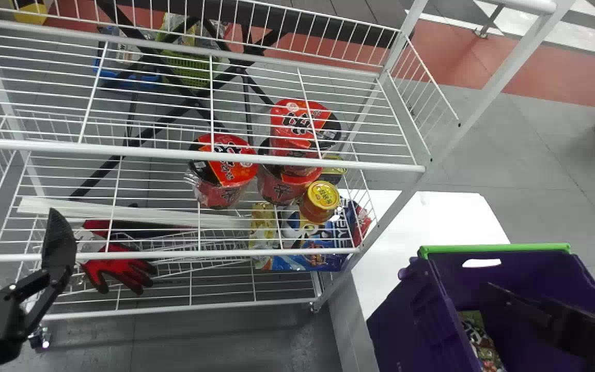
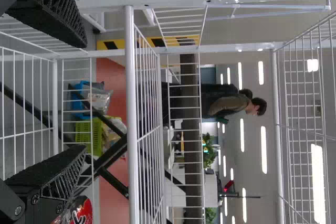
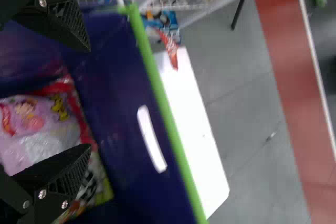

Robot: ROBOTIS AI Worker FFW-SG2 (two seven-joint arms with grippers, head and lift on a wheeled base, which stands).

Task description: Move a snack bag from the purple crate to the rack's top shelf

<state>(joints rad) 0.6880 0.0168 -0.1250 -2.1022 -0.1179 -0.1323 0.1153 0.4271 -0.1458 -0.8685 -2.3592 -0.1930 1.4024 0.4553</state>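
At the left edge of the head view, one left hand (image 1: 60,240) is spread, in front of the rack (image 1: 173,257). Just right of it lies at least one red-and-black glove (image 1: 122,271). Around the centre, seen through the top shelf's wires, are three red cups (image 1: 225,165) with red-and-black lids and large dark lettering; beside them are two yellow-lidded containers (image 1: 323,194). Below those lie printed packets, too overlapped to count. At lower right, one purple crate (image 1: 411,315) with a green rim stands by a white surface (image 1: 432,217). It holds at least two snack bags (image 1: 478,341), one pink (image 3: 37,124). The right hand (image 1: 553,268) is over the crate, fingers spread.
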